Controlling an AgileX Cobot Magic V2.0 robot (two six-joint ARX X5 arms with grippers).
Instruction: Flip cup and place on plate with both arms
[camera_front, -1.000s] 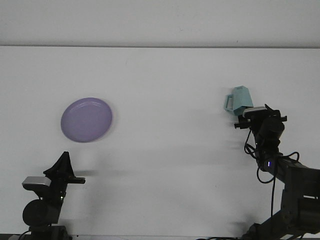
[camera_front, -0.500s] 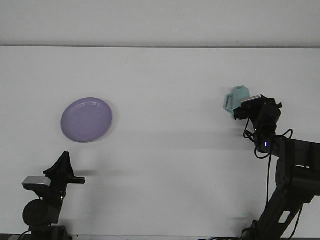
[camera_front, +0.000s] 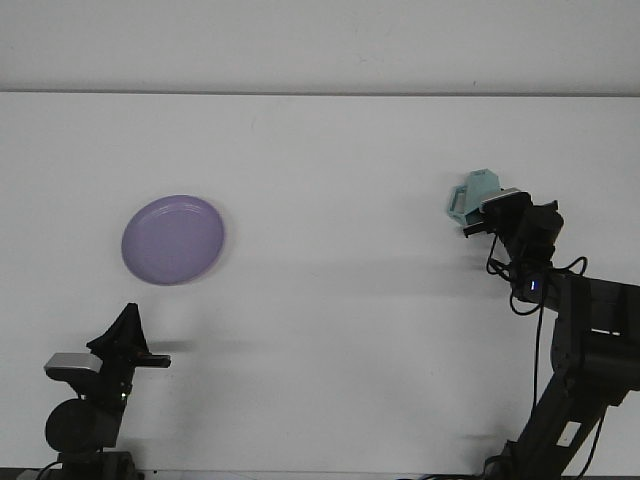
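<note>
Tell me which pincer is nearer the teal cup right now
Right. The right pincer is at the teal cup; the left pincer sits far across the table, below the purple plate.

teal cup (camera_front: 474, 194) right, purple plate (camera_front: 173, 239) left

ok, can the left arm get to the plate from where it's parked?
Probably yes. The plate lies on the left side, ahead of the left gripper, with only bare table between. The cup and right gripper are far off.
</note>
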